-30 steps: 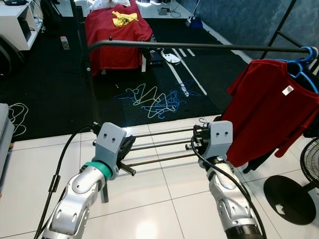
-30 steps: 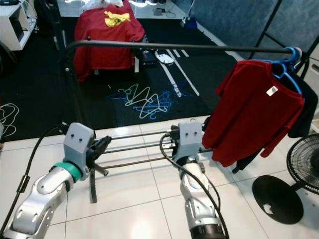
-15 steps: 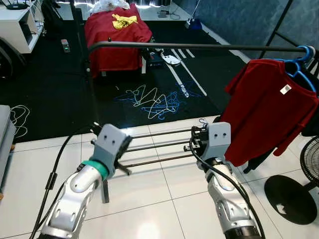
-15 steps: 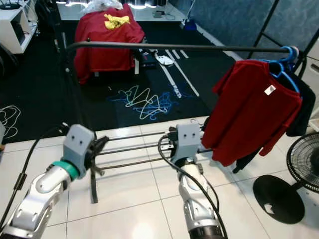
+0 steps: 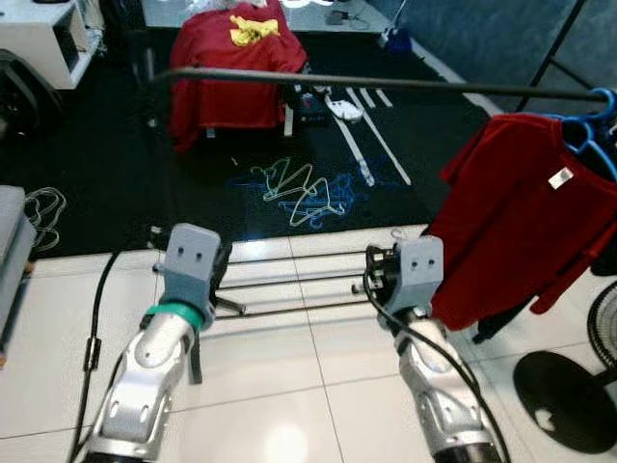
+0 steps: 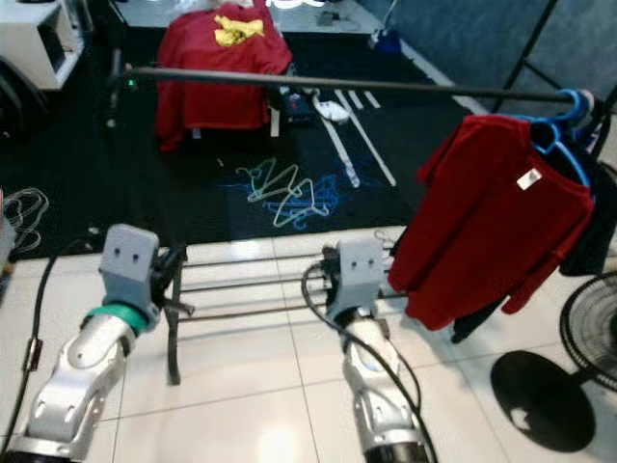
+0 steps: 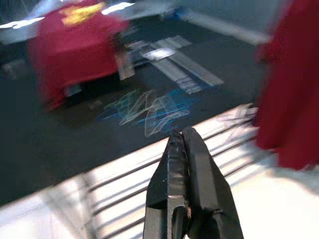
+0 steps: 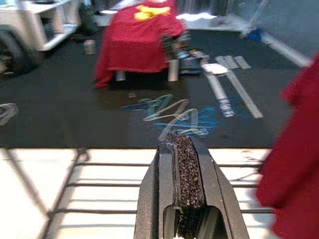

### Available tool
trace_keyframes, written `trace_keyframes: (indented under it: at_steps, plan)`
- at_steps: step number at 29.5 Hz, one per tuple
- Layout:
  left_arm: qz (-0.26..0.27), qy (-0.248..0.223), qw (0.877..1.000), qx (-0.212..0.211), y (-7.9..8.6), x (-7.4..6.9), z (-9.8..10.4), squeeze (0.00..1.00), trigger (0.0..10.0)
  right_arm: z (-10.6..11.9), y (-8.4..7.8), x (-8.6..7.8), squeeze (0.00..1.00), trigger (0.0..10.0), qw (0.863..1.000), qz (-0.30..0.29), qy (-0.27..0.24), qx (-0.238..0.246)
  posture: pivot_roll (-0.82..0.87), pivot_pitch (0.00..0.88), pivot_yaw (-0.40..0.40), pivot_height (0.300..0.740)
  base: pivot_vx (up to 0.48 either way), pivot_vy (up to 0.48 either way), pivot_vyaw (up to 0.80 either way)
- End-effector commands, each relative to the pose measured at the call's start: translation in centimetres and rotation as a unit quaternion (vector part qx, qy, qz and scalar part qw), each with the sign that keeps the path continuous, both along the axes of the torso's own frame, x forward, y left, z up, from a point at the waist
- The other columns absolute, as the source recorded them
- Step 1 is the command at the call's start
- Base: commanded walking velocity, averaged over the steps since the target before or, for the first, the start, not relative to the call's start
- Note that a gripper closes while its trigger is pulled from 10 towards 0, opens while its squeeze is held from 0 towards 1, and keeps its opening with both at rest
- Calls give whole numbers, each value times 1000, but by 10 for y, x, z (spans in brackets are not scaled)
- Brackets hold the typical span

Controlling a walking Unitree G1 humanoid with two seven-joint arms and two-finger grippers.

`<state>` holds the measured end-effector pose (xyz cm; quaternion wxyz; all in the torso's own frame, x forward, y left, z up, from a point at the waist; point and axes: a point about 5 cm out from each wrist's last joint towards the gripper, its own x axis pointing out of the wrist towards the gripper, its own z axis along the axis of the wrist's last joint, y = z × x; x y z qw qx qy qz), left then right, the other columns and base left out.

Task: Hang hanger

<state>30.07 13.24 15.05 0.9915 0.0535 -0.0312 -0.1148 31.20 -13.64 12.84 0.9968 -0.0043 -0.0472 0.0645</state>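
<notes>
Several loose hangers [image 5: 301,193], blue and pale, lie in a heap on the black carpet beyond the rack. A black rail [image 5: 386,85] spans the rack at chest height. At its right end a red shirt [image 5: 525,212] hangs on a blue hanger [image 5: 596,108]. My left gripper [image 7: 180,135] is shut and holds nothing; it hovers over the rack's low bars [image 5: 289,282]. My right gripper [image 8: 182,142] is also shut and empty, pointing at the hanger heap, close beside the red shirt. Both arms [image 5: 193,265] are raised in front of me, below the rail.
A bench draped in red cloth [image 5: 231,63] with a yellow item stands far back. A fan's black base [image 5: 569,415] sits at the right on the white tiles. White shelving [image 5: 43,34] and loose cables [image 5: 39,204] are at the left.
The camera has shifted a little. My left forearm has swung left and turned so its gripper points straight ahead. The right arm has hardly moved. Both grippers stay shut.
</notes>
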Motion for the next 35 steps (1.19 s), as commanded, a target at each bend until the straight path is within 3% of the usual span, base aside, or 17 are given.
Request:
trace_keyframes:
  at_steps: [1, 13, 35]
  plan:
    - [7, 7, 1000, 2, 4, 0, -4, 0, 10000, -3, 0, -2, 0, 10000, 1000, -3, 7, 2, -28, 33, 14, 740, 0, -390, 0]
    - [13, 7, 1000, -2, 4, 1, -3, 0, 10000, -3, 0, -3, 0, 10000, 1000, -2, 8, 1, -28, 28, 17, 740, 0, -350, 0]
    - [11, 7, 1000, -4, 5, 1, -2, 0, 10000, -3, 2, -4, 0, 10000, 1000, -1, 9, 3, -26, 27, 21, 740, 231, -324, 0]
